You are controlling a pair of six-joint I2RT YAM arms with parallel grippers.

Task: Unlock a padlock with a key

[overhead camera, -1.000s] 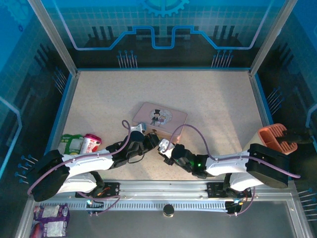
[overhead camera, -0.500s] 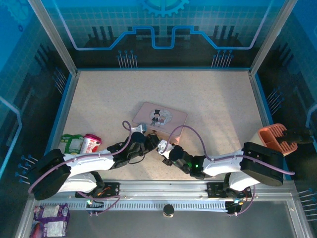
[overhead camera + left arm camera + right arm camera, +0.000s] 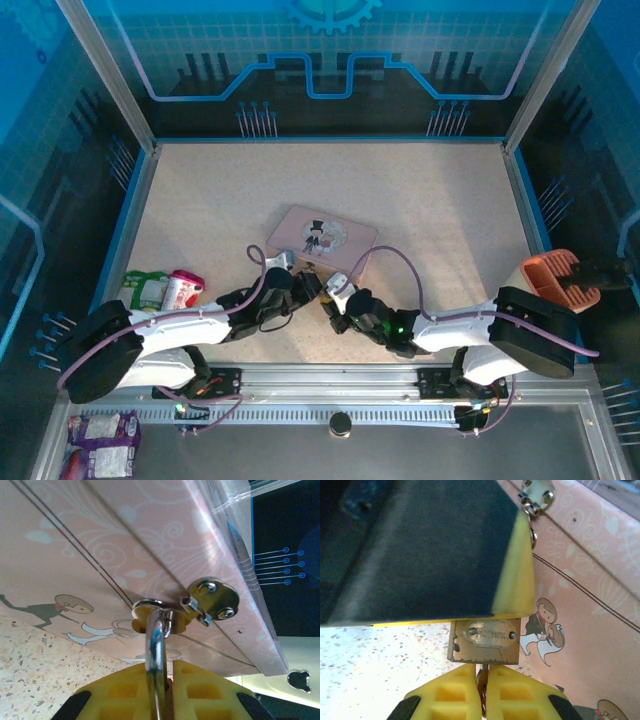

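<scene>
Left gripper (image 3: 165,669): pads nearly together, pinching the shackle (image 3: 155,640) of the padlock (image 3: 484,641). I see the shackle threaded through a brass loop (image 3: 177,621) on the tin (image 3: 100,540), just beside a round silver clasp (image 3: 212,597).

Right gripper (image 3: 481,672): pads pressed narrow on the key (image 3: 481,687), a thin sliver between them, pointing up at the padlock's underside. Can't tell if it's inserted.

Overhead: both grippers meet at the tin's near edge, in the near half of the table (image 3: 430,190).
</scene>
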